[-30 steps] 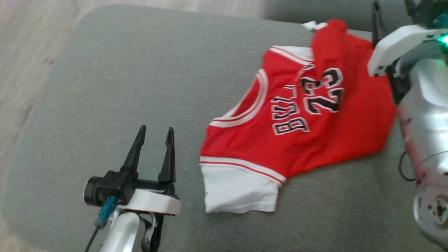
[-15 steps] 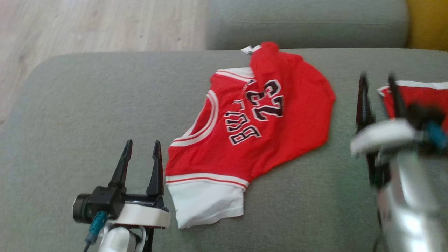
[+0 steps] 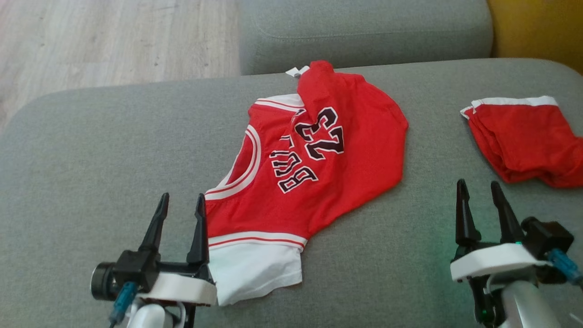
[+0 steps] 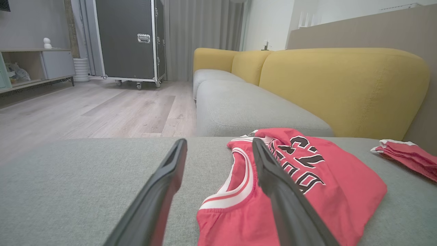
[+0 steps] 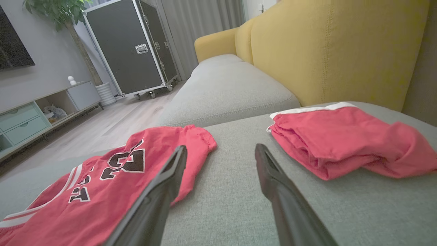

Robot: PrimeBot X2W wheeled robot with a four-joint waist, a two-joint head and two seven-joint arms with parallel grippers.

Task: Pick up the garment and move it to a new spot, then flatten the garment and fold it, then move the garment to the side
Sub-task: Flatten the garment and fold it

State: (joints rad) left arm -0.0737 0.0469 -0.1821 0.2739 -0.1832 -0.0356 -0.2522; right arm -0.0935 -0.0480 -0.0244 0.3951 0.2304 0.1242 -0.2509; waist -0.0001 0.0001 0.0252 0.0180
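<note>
Black gripper fingers (image 3: 155,223), white collars (image 3: 182,288), teal connectors (image 3: 122,296)

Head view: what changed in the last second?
The camera swung, bringing a second red garment into frame. The right gripper drew back from the far edge of the jersey to the near right, open and empty. Nothing grabbed or released. The jersey lies crumpled, unchanged; the left gripper stays open by its white hem.

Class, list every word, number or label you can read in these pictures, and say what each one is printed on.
"23": black figures edged in white, on the red jersey.
"BUL": on the same jersey, beside the number; the rest of the word is lost in a fold.
White tag at the jersey's collar: too small to read.
Red shorts: no writing shows.
</note>
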